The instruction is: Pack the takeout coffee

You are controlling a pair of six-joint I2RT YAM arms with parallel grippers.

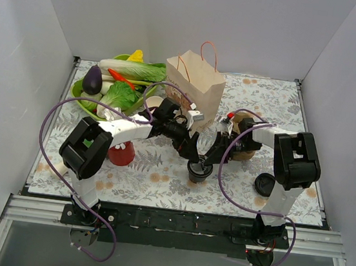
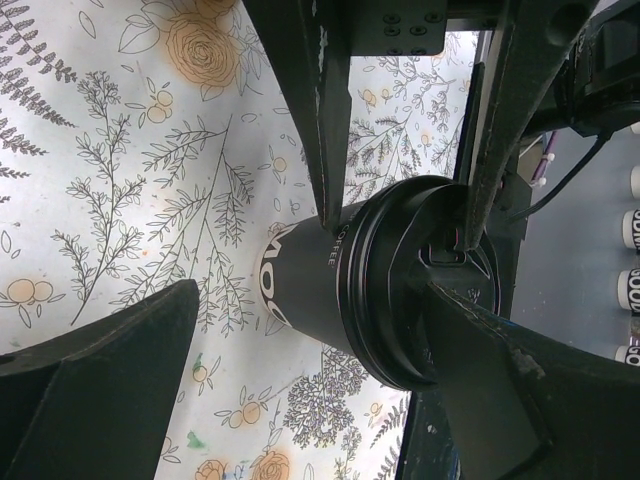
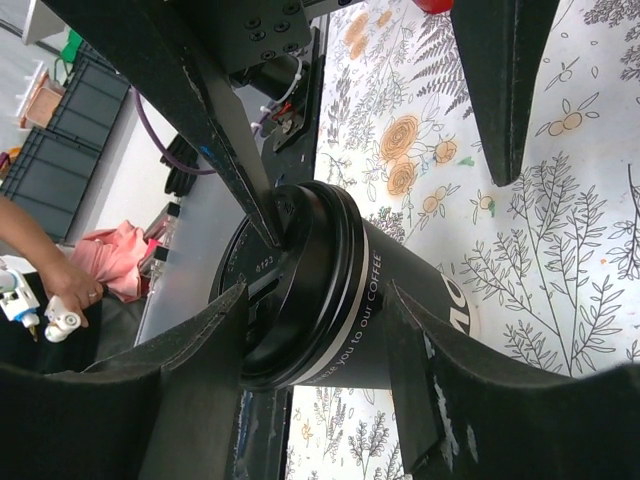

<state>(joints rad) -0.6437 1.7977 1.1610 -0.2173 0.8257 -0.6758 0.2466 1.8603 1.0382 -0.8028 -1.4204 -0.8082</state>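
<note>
The takeout coffee (image 1: 199,172) is a black paper cup with a round black lid, standing upright on the flowered table cover near the front middle. It also shows in the left wrist view (image 2: 300,285) and the right wrist view (image 3: 400,300). My left gripper (image 1: 190,153) reaches in from the left and is open (image 2: 312,290); one finger lies over the lid top and the other is well clear of the cup. My right gripper (image 1: 216,154) reaches in from the right and is partly closed; its fingers straddle the lid rim, and I cannot tell if they touch.
A brown paper bag (image 1: 196,83) with handles stands at the back middle. A green bowl of vegetables (image 1: 115,86) is at the back left. A red cup (image 1: 121,154) lies under the left arm. A loose black lid (image 1: 264,184) lies at the right. Something brown (image 1: 245,155) is half hidden behind the right arm.
</note>
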